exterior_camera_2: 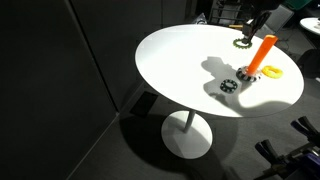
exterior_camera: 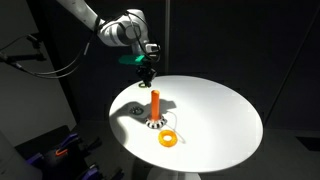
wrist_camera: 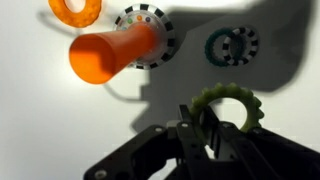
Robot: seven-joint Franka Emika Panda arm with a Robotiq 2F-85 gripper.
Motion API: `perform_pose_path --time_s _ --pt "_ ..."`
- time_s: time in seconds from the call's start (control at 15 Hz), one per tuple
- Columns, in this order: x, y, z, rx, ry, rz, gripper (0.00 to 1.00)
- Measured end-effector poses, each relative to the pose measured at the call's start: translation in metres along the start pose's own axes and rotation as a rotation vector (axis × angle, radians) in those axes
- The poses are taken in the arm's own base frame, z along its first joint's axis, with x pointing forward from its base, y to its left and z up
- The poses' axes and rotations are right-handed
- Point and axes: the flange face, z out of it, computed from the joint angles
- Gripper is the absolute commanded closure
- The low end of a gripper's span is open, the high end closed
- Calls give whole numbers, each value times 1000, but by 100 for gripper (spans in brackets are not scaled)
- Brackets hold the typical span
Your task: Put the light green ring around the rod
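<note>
The rod is an orange peg on a round black-and-white base, near the middle of the white table; it also shows in an exterior view and in the wrist view. My gripper is shut on the rim of the light green ring and holds it above the table. In both exterior views the gripper hangs beyond the rod, apart from it. The ring looks small and dark under the fingers in an exterior view.
An orange-yellow ring lies flat beside the rod's base. A dark green ring and a black-and-white striped one lie on the rod's other side. The round table's edge drops off all around.
</note>
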Motion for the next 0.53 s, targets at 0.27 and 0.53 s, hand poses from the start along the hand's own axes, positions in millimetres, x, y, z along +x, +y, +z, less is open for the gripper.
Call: perform_pose_path --time_s 0.27,0.53 --pt "-8 18 -17 -15 -24 23 94" --pt "-15 38 -28 -18 -33 57 94"
